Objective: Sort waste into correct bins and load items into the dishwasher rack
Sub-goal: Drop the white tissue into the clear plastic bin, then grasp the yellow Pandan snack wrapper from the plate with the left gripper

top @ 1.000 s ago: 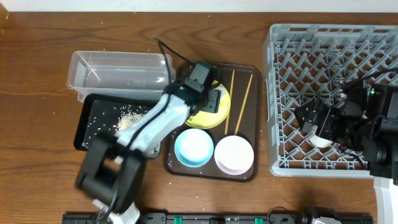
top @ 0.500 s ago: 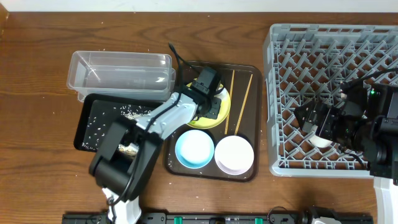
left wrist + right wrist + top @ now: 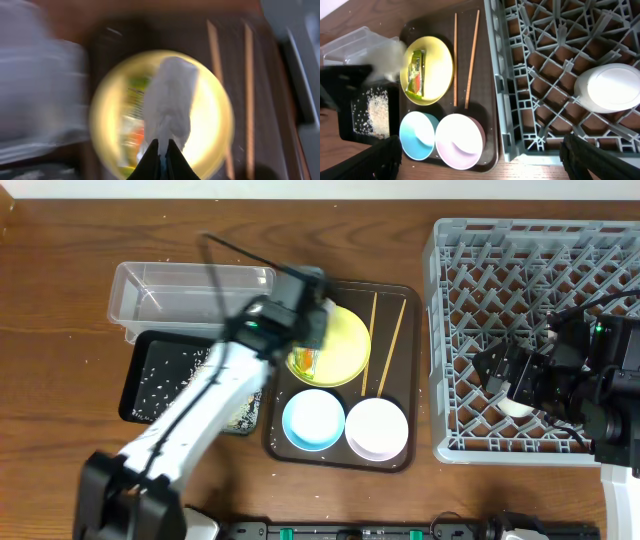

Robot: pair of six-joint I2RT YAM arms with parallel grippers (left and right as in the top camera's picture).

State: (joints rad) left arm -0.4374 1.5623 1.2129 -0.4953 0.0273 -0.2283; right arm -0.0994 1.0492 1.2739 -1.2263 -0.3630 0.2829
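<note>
My left pincer [image 3: 161, 150] is clenched on the tissue [image 3: 170, 100], which sits at my fingertips high above the plate [image 3: 215, 125]. The wrapper [image 3: 131, 107] lies on that plate. My right pincer [image 3: 492, 162] is spread wide over the rack [image 3: 545, 60].

Looking down on a brown wooden table [image 3: 60, 260], streaked with darker grain — filling nearly the whole overhead view. Catching soft, even light, throwing only faint shadows. Ending at a pale strip [image 3: 300, 188] along the far edge — wall or floor, hard to tell. Meeting a black rail [image 3: 350, 530] at the near edge.
</note>
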